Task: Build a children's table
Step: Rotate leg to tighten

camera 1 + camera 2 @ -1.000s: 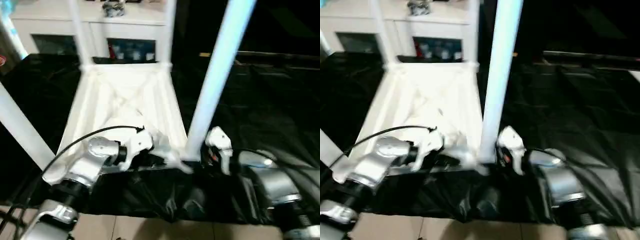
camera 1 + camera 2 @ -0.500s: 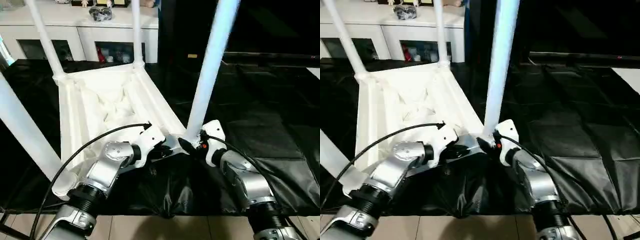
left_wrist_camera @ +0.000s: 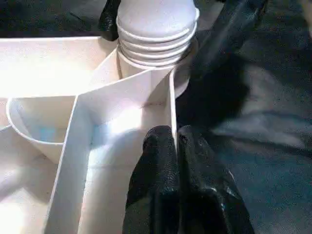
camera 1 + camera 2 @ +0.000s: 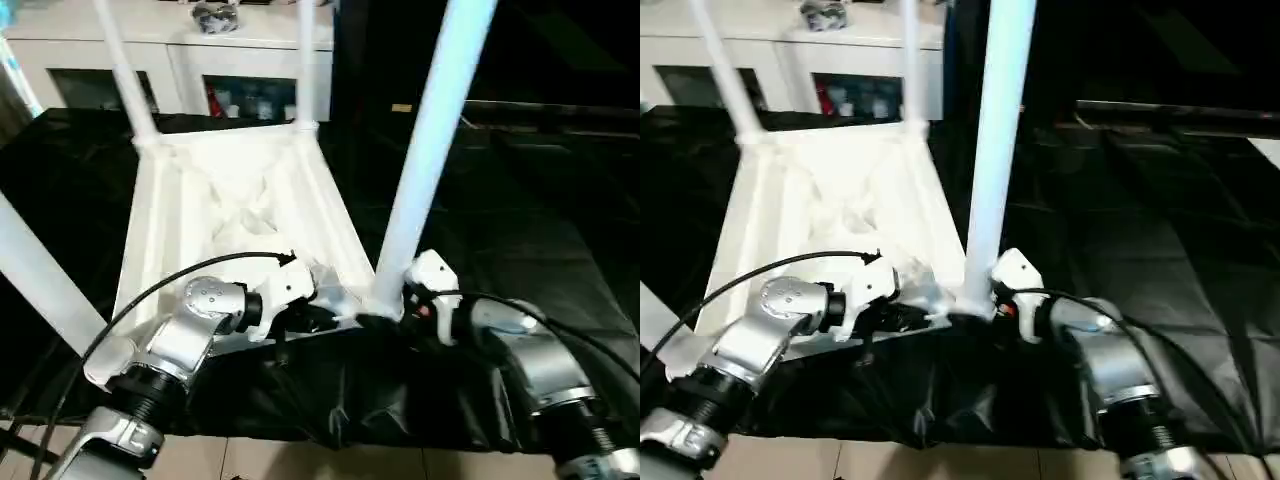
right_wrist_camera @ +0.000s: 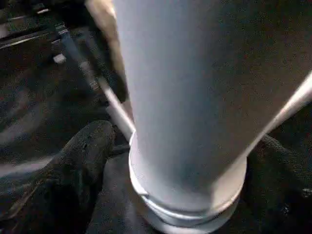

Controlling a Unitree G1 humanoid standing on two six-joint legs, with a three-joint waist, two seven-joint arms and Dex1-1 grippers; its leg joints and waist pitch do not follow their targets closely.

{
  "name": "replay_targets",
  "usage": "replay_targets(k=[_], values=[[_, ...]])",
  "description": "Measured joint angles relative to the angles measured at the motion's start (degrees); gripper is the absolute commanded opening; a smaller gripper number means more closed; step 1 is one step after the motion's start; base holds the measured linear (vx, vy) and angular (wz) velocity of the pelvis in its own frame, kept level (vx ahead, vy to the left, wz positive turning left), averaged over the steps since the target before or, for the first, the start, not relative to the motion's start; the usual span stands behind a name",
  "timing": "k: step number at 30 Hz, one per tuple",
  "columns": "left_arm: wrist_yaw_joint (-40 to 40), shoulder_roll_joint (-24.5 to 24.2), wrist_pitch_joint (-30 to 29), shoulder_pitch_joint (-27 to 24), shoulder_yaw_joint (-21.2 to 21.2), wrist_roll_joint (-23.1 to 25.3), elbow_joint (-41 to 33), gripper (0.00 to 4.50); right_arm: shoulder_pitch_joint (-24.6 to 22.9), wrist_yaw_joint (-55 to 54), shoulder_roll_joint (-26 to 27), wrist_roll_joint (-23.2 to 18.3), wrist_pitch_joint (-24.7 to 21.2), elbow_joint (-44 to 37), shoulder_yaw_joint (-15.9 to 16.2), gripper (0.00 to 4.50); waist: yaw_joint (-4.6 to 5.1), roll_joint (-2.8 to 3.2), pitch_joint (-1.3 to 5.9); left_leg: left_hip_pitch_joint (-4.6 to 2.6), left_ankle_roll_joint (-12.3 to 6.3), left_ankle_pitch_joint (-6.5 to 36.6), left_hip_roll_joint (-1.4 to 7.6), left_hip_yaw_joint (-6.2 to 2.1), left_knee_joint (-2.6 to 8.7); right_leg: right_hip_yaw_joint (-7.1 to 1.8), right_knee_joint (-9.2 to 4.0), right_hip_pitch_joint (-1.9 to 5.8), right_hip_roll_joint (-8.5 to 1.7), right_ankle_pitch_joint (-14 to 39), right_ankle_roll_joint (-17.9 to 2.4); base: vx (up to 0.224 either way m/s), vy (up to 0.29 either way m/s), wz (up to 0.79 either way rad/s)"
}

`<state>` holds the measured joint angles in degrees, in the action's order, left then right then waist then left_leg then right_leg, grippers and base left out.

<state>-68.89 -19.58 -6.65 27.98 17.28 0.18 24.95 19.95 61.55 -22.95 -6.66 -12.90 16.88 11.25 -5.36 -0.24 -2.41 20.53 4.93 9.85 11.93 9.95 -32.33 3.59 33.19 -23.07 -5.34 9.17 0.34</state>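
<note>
A black sheet [image 4: 520, 230] covers the work surface, with a white cabinet [image 4: 190, 45] with glass doors behind at eleven o'clock. The children's table [image 4: 240, 210] lies upside down on the sheet at centre-left, ribbed underside up, its legs standing upward. The near-right leg [image 4: 430, 150] rises from the corner socket at about five o'clock of the top. The left gripper [image 3: 175, 146] is at the near edge beside that corner, its two black fingers pressed together on a thin upright rib of the underside. The right gripper [image 4: 395, 318] sits at the leg's base, its fingers [image 5: 78, 161] spread wide either side of the leg, not clamping it.
</note>
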Motion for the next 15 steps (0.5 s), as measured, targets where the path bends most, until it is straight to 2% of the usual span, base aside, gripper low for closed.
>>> replay_targets(k=[2,4,7,10,15], values=[[-1.7,-0.4,0.7,0.3,0.1,-0.2,0.7,0.00,0.1,1.9,-0.8,-0.1,0.0,0.0,0.3,3.65,-0.20,-0.06,-0.02,0.01,0.00,0.0,-0.01,0.07,-0.06,-0.04,0.01,0.01,-0.05,0.0,0.0,0.000,0.000,0.00],[-3.5,-0.8,0.8,0.6,0.2,-0.5,1.3,0.00,0.2,3.9,-1.4,-0.3,0.1,0.0,0.6,3.32,-0.38,-0.23,-0.04,0.00,0.00,0.0,0.00,0.11,-0.06,-0.06,0.05,0.01,-0.05,0.0,0.0,0.000,0.000,0.00],[-5.4,-1.3,0.9,0.7,0.3,-0.9,1.5,0.00,0.2,5.3,-1.6,-0.6,0.1,0.0,0.9,3.20,-0.57,-0.34,-0.05,0.00,0.00,0.0,0.01,0.10,-0.05,-0.05,0.08,0.00,-0.05,0.0,0.0,0.000,0.000,0.00],[-6.5,-1.7,1.0,0.8,0.3,-1.3,1.8,0.00,0.4,6.5,-1.9,-0.7,0.1,0.0,1.4,2.85,-0.73,-0.36,-0.05,0.00,0.00,0.0,0.01,0.10,-0.05,-0.05,0.10,0.00,-0.05,0.0,0.0,0.000,0.000,0.00],[-6.8,-1.8,1.1,0.8,0.4,-1.5,1.9,0.00,0.4,7.1,-1.5,-1.1,0.1,-0.1,1.7,2.73,-1.01,-0.34,-0.03,-0.01,0.00,0.0,0.01,0.10,-0.05,-0.06,0.10,0.00,-0.05,0.0,0.0,0.000,0.000,0.00]])
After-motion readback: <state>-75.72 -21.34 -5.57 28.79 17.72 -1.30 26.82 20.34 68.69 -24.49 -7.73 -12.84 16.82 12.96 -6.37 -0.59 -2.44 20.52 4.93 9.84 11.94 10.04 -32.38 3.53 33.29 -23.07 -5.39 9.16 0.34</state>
